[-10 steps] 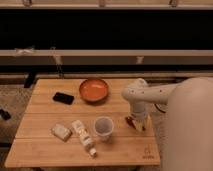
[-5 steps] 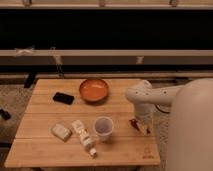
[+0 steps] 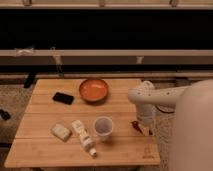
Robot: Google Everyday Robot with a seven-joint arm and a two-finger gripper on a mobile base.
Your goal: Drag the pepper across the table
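Observation:
The pepper is a small dark red piece on the right side of the light wooden table, to the right of the white cup. My gripper hangs down from the white arm right at the pepper, touching or just over it, close to the table's right edge. The gripper partly hides the pepper.
A round orange bowl stands at the back middle. A black phone lies at the back left. A white bottle and a beige block lie at the front left. My white body fills the right side.
The arm and gripper have shifted a little to the right and toward the front edge, and the pepper has moved with them. The other things have not moved.

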